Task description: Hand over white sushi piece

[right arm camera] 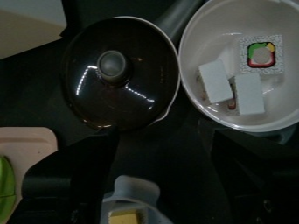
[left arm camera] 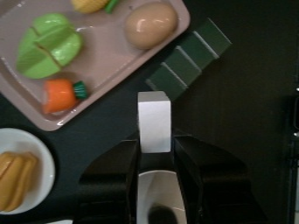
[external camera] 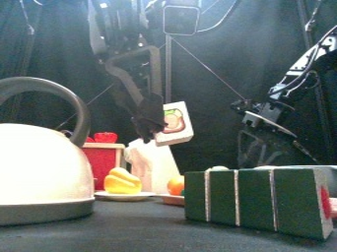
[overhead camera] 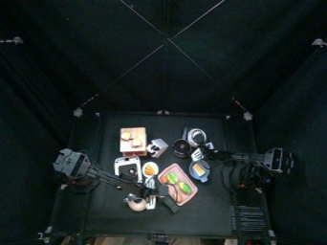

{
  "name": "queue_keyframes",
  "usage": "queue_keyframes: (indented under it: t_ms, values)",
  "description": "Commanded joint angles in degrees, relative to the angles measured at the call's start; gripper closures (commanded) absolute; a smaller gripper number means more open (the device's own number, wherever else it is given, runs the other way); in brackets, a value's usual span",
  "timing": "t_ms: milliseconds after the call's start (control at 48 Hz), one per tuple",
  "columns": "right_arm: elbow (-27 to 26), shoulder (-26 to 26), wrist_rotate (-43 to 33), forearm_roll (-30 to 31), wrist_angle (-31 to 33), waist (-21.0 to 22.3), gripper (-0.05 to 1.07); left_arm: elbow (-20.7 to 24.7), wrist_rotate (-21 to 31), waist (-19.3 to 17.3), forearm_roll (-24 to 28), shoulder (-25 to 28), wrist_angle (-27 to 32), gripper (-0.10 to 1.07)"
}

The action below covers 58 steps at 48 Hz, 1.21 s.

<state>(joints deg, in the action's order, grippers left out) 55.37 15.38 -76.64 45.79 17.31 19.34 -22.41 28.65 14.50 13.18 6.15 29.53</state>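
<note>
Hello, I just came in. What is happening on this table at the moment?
The left gripper holds a white sushi piece, lifted above the table, near a pink tray with toy food. The right gripper is open and empty, waiting to the right of the piece, so the handover is not done. Under the right arm stand a white bowl with more sushi pieces and a black lid.

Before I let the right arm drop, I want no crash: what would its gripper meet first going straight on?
Probably the black lid or the white bowl's rim just beside it; depth is unclear.
</note>
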Motion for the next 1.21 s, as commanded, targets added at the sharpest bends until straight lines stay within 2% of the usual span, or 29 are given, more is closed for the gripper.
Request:
queue_keyframes:
  t_ms: [0,250,438,562,812,1188]
  values:
    - [-1.8,2.3,0.1,0.1,-0.4,-1.4,0.02,-1.3,-0.1,-1.7,1.5,-4.4,-2.7,0.39]
    - [-4.0,6.8,0.1,3.7,-4.0,-6.2,0.02,-10.0,-0.4,-7.5,4.6,-12.7,-14.2,0.39]
    - [-5.4,8.6,0.1,9.3,-14.1,-6.9,0.02,-16.7,-0.7,-13.4,6.2,-18.3,-22.3,0.39]
    - [-6.7,8.3,0.1,11.1,-19.8,-6.9,0.02,-20.4,-0.6,-15.9,8.3,-21.4,-28.1,0.4]
    - [-9.8,5.6,0.2,13.0,-27.6,-7.2,0.02,-26.4,-0.6,-16.5,8.7,-24.5,-39.7,0.4]
    - [-16.1,-2.5,0.3,15.1,-31.3,-7.6,0.02,-26.7,-0.5,-16.7,8.6,-24.3,-41.1,0.4]
